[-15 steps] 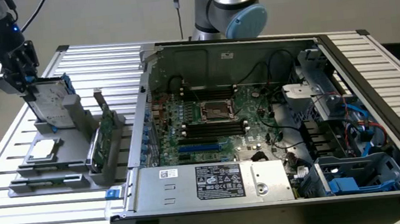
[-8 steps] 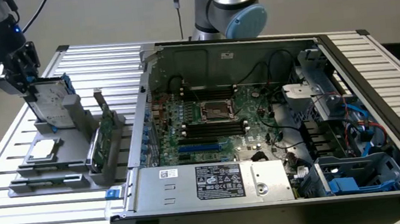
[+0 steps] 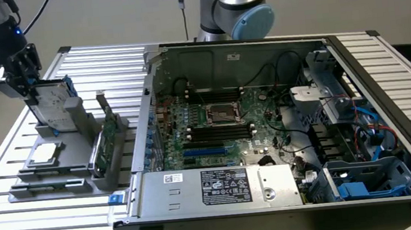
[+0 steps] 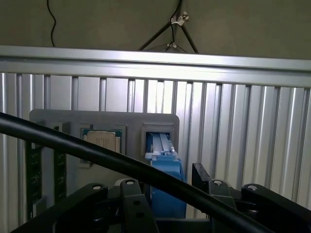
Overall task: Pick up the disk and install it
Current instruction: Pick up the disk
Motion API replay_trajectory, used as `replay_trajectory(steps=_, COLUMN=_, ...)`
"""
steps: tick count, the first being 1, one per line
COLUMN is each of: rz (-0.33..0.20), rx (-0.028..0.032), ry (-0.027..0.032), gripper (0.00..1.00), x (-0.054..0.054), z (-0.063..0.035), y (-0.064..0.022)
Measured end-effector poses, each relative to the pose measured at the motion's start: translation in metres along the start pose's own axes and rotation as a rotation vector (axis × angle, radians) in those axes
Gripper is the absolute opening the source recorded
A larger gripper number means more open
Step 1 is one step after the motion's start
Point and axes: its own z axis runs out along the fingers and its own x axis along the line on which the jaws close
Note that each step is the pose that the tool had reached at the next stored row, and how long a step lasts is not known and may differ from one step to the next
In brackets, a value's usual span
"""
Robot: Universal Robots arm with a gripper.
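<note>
The disk, silver with a white label and a blue frame, stands on end in a slot of the grey holder at the exterior view's left. My gripper hangs right over its top end, open, one finger on each side. In the wrist view the disk's blue end sits between the black fingers of the gripper, and small gaps show on both sides. The disk rests in the holder.
A small square silver chip lies in the holder beside the disk, and a green card stands upright in it. The open computer case fills the exterior view's right, with blue drive bays at its near corner. A black cable crosses the wrist view.
</note>
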Motion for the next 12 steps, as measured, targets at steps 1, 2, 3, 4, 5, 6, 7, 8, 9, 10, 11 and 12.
replay_trajectory(steps=1, rz=0.0, rx=0.0, ry=0.0, gripper=0.51, x=0.0, z=0.0001, y=0.0)
replay_trajectory(steps=2, rz=0.0, rx=0.0003, ry=0.0, gripper=0.51, x=0.0, z=0.0003, y=0.0001)
replay_trajectory(steps=3, rz=0.0, rx=0.0002, ry=0.0, gripper=0.51, x=0.0, z=0.0002, y=0.0005)
replay_trajectory(steps=4, rz=0.0, rx=0.0002, ry=0.0, gripper=0.51, x=0.0, z=0.0002, y=0.0006)
replay_trajectory(steps=5, rz=0.0, rx=0.0002, ry=0.0, gripper=0.51, x=0.0001, z=0.0002, y=0.0007)
replay_trajectory(steps=6, rz=0.0, rx=0.0002, ry=0.0, gripper=0.51, x=0.0, z=0.0002, y=0.0008)
replay_trajectory(steps=7, rz=0.0, rx=0.0003, ry=0.0, gripper=0.51, x=0.0001, z=0.0002, y=0.0009)
replay_trajectory(steps=8, rz=0.0, rx=0.0004, ry=0.0, gripper=0.51, x=0.0, z=0.0002, y=0.0009)
replay_trajectory(steps=9, rz=0.0, rx=0.0004, ry=0.0, gripper=0.51, x=0.0001, z=0.0002, y=0.0009)
replay_trajectory(steps=10, rz=0.0, rx=0.0005, ry=0.0, gripper=0.51, x=0.0001, z=0.0002, y=0.0009)
replay_trajectory(steps=11, rz=0.0, rx=0.0006, ry=0.0, gripper=0.51, x=0.0001, z=0.0002, y=0.0009)
replay_trajectory(steps=12, rz=0.0, rx=0.0006, ry=0.0, gripper=0.51, x=0.0, z=0.0002, y=0.0009)
